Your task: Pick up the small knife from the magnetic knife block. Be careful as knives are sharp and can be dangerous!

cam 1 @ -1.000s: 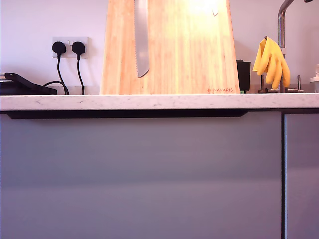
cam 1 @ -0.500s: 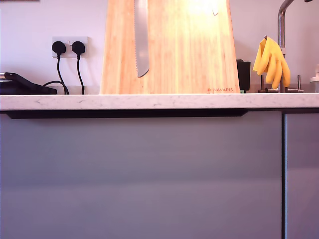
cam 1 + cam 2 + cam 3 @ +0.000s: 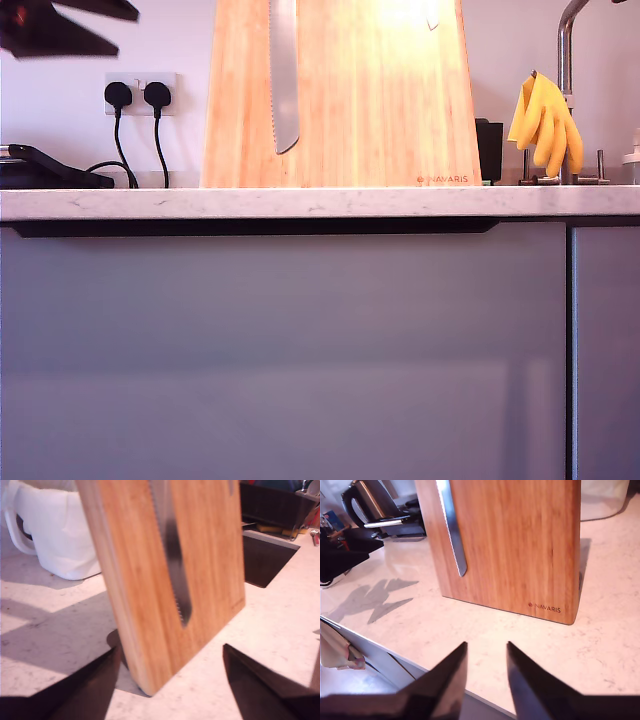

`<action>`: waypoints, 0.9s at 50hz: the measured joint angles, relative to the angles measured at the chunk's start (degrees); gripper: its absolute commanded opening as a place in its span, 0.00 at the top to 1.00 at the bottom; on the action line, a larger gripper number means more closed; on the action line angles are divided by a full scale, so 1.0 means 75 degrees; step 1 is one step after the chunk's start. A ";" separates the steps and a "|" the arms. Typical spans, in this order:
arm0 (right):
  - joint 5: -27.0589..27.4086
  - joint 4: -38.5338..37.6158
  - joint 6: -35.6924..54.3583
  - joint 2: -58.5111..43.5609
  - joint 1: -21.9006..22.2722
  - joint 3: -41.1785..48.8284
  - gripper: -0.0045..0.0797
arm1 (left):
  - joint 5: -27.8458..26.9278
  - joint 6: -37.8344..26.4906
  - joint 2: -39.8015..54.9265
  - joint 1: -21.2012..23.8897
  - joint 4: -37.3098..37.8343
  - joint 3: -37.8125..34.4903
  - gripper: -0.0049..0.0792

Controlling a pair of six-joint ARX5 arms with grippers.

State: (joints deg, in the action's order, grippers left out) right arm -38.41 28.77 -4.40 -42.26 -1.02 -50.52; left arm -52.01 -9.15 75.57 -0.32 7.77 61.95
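Reaching with my first gripper [image 3: 170, 680] spread wide and my second gripper [image 3: 486, 670] nearly closed, I risked grazing the bread knife [image 3: 283, 75]; the small knife [image 3: 431, 22] sat high on the magnetic knife block [image 3: 380, 110].

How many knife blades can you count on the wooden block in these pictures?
2. The serrated bread-knife blade hangs toward the exterior view's left of the magnetic knife block; the small knife shows only its tip near the top. Others may be hidden.
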 measured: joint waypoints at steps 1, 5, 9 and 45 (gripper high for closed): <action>0.0003 0.0003 0.0000 -0.0076 -0.0032 -0.0079 0.35 | 0.0003 -0.0012 0.0085 0.0012 0.0000 0.0035 0.04; 0.0012 0.0003 0.0000 -0.0358 -0.0119 -0.0525 0.35 | 0.0000 -0.0216 0.0370 0.0070 0.0003 0.0149 0.04; 0.0023 -0.0015 0.0012 -0.0600 -0.0137 -0.1093 0.35 | -0.0082 -0.0347 0.0653 0.0114 0.0015 0.0259 0.04; 0.0032 0.0032 0.0373 -0.2381 -0.0831 -0.3223 0.35 | -0.1247 -0.0379 0.2943 0.0294 0.0020 0.2489 0.04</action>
State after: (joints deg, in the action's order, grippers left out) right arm -38.17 29.02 -1.61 -60.12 -7.25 -74.70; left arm -61.36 -11.99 97.65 1.89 7.92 80.62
